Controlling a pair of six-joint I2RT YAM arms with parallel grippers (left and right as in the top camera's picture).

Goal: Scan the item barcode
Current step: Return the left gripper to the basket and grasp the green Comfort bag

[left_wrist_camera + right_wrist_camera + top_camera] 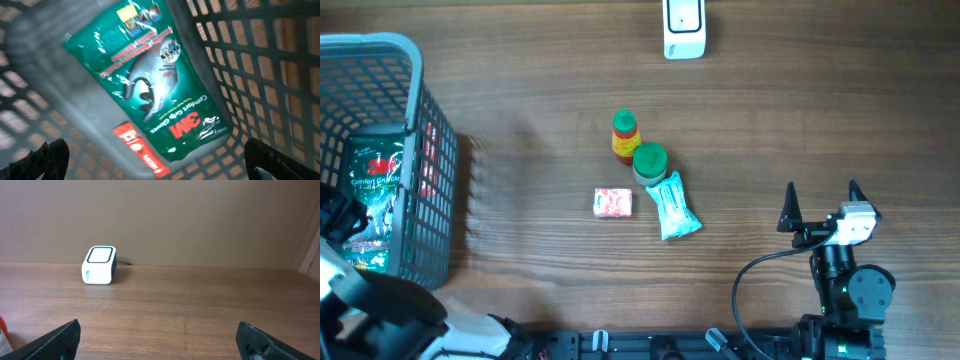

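Left claw (159, 162) is released, its two fingertips (47, 159) spread to the bottom corners of the left wrist view with nothing clamped between them; it hangs inside the basket (280, 60), looking down at the solid floor; right under it lies the pack (150, 85), a green glove pack with a grey glove printed on it, flat on the floor and askew, one corner close to the side wall; a red strip (137, 147) with white print shows at the pack's lower edge, and I cannot tell whether it is part of the pack or a separate thing.

Right claw (160, 345) is released too, fingers wide and empty, high over the bare table (200, 305) at the near right; it faces the scanner (99, 265), a white box with a dark-rimmed top, well apart at the far edge by the wall.

Between the arms, mid-table, sit four items; a bottle (624, 135) with a green cap touches a jar (650, 160) with a green lid; a teal packet (676, 206) lies just beside the jar; a pink box (613, 202) lies near the packet's left.
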